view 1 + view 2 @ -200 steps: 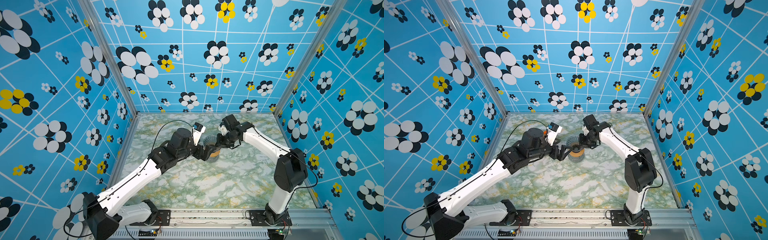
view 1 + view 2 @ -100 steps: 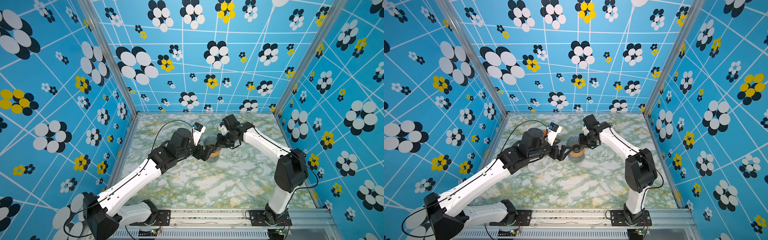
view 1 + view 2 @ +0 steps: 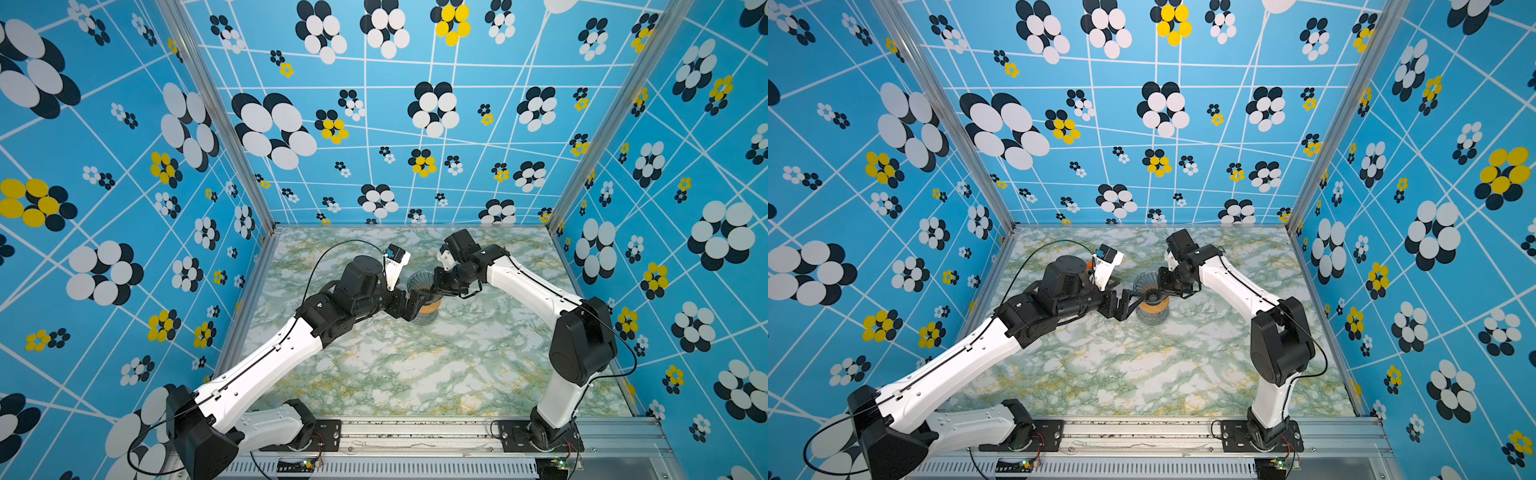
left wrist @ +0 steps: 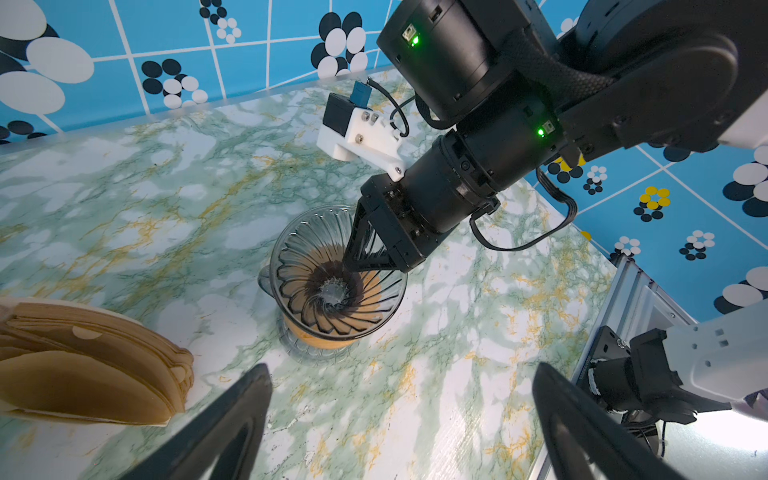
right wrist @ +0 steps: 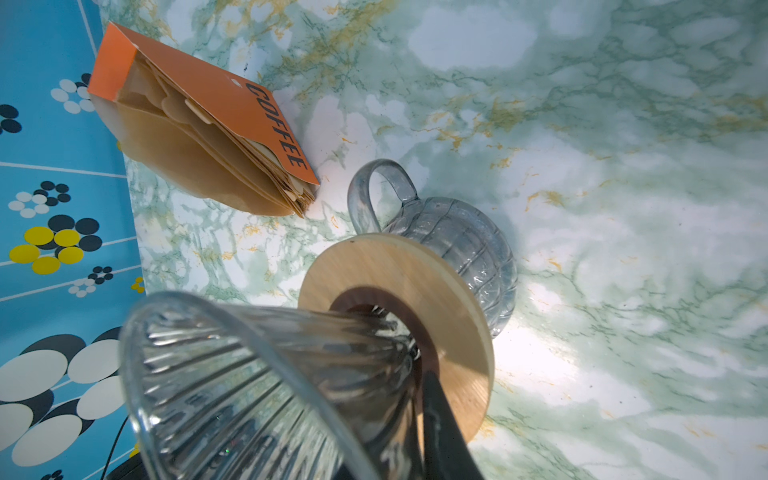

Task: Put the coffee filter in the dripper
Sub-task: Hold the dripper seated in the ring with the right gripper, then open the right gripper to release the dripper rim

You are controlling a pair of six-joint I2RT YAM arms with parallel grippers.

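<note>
The dripper [image 4: 307,249], a clear ribbed glass cone, sits in a wooden ring [image 5: 415,266] on top of a glass jug [image 5: 469,245], and shows at mid-table in both top views [image 3: 419,282] [image 3: 1147,282]. My right gripper [image 4: 349,259] comes from the right and is shut on the dripper's wall, with one dark finger [image 5: 440,415] outside the glass. My left gripper [image 4: 399,415] stands open just left of the jug [image 3: 1129,301], with nothing between its fingers. The coffee filter is out of view as a single paper.
An orange packet [image 5: 232,108] with a stack of tan papers [image 4: 83,374] lies on the marble table [image 3: 415,374] beside the jug, under my left arm in both top views. Blue patterned walls close in three sides.
</note>
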